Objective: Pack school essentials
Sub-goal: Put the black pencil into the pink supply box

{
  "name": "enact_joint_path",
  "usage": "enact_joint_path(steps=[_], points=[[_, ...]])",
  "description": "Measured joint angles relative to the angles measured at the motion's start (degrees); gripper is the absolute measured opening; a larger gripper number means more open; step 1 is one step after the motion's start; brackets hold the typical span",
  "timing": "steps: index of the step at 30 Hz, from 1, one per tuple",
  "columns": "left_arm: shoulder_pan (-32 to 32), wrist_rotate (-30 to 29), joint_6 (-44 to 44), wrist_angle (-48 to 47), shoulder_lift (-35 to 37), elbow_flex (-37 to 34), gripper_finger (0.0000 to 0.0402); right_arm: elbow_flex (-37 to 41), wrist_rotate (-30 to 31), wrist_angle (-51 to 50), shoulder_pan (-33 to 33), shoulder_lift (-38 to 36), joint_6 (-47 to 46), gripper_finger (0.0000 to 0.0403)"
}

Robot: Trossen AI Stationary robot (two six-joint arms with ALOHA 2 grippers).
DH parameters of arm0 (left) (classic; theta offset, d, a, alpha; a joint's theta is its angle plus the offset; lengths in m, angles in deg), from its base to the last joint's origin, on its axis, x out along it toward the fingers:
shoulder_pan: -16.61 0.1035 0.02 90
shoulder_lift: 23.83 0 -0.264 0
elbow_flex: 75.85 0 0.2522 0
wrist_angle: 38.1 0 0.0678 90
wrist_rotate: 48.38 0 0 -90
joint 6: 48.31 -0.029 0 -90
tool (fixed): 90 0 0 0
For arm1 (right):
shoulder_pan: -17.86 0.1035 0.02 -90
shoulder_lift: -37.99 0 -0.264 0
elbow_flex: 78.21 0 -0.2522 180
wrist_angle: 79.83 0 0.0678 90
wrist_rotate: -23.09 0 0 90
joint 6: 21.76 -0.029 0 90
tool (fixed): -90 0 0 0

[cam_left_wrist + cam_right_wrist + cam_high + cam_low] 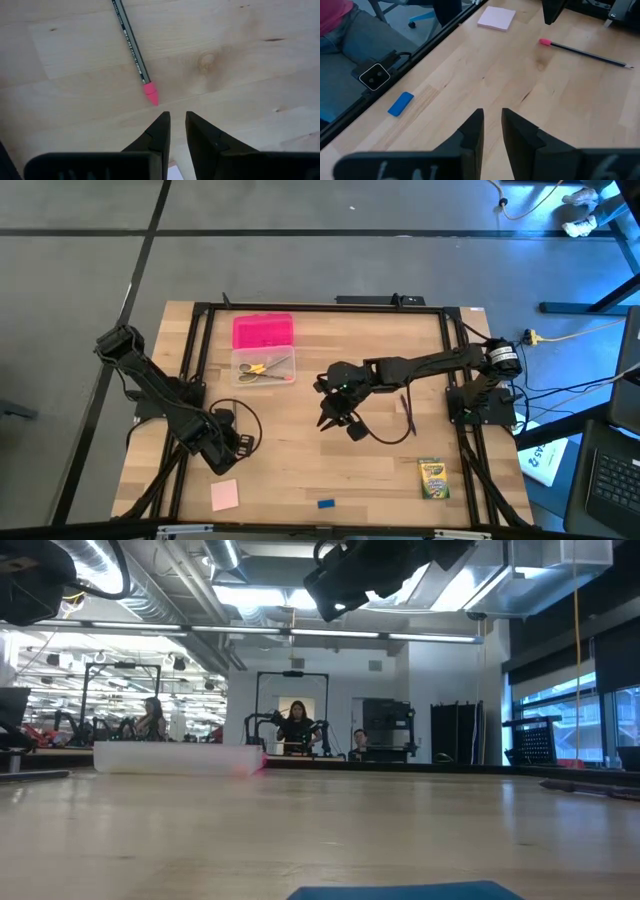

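Judged barely begun: only the yellow-handled scissors [262,369] inside the clear box [238,363] at eleven o'clock from the table's middle in the high view, pink lid [263,332] off just beside it. Out on the wood: pink notepad [224,494] at seven, blue eraser [326,503] at six, crayon box [432,478] at four, plus a pencil [131,47]. Left gripper [177,114] at eight o'clock, pinched near-closed on nothing, pencil's pink tip just ahead of its fingertips, not touching; right gripper [491,111] likewise near-closed and empty above mid-table, eraser at its six o'clock, well apart.
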Motion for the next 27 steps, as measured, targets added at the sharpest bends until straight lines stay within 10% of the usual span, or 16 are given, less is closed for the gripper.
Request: enact_joint_path(steps=[27], points=[[1.9, 3.3, 2.3, 2.0, -9.9, 0.0, 0.0136, 0.0, 0.0, 0.2, 0.0, 0.0, 0.0, 0.0071]])
